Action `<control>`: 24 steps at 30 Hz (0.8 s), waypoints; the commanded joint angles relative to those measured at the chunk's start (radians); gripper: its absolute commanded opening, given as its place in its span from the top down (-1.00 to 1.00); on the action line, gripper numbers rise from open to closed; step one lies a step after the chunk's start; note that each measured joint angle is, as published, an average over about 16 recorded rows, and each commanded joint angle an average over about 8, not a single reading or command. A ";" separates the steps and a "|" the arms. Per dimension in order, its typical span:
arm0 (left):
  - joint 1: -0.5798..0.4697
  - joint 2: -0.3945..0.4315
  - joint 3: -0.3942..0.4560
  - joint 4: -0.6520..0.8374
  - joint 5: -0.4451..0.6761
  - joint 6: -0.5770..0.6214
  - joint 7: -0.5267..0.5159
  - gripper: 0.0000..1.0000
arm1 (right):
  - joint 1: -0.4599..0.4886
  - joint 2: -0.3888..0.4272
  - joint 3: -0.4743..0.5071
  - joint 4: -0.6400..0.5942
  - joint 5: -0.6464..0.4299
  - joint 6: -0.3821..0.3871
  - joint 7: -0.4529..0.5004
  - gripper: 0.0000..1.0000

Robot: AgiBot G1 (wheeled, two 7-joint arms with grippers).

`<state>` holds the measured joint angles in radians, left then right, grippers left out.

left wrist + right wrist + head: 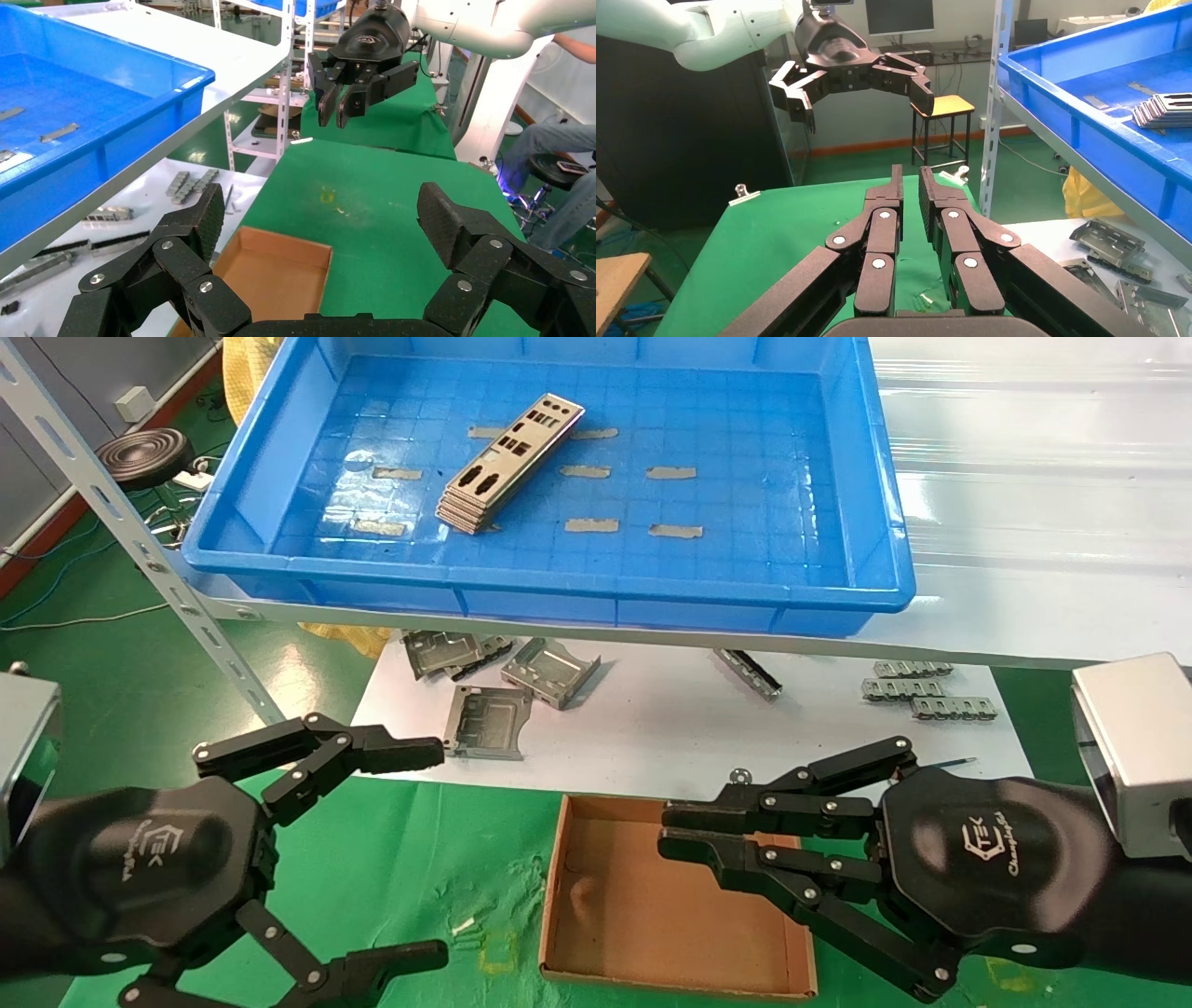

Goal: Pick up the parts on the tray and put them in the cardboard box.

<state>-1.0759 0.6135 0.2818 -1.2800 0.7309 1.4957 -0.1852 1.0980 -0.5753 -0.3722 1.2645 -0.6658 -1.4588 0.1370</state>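
Observation:
A stack of silver-grey punched parts (507,463) lies slantwise on the floor of the blue tray (559,593), left of its middle; the right wrist view shows the parts (1165,111) in the tray (1088,77) too. The brown cardboard box (652,915) sits empty on the green cloth, below and nearer than the tray. My left gripper (438,851) hangs wide open and empty to the left of the box (274,274). My right gripper (665,831) hovers over the box's right half, fingers close together with nothing between them.
Bent grey brackets (521,677) and small clips (922,696) lie on a white sheet under the tray's shelf. Grey tape strips (591,525) dot the tray floor. A slanted shelf upright (140,542) stands at left. A person sits beyond the table (562,175).

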 commanded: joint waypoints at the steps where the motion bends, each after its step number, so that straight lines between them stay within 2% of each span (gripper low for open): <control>1: 0.000 0.000 0.000 0.000 0.000 0.000 0.000 -1.00 | 0.000 0.000 0.000 0.000 0.000 0.000 0.000 -1.00; 24: 0.000 0.000 0.000 0.000 0.000 0.000 0.000 -1.00 | 0.000 0.000 0.000 0.000 0.000 0.000 0.000 -1.00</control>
<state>-1.0759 0.6135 0.2818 -1.2800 0.7309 1.4957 -0.1853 1.0980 -0.5753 -0.3722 1.2645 -0.6658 -1.4588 0.1370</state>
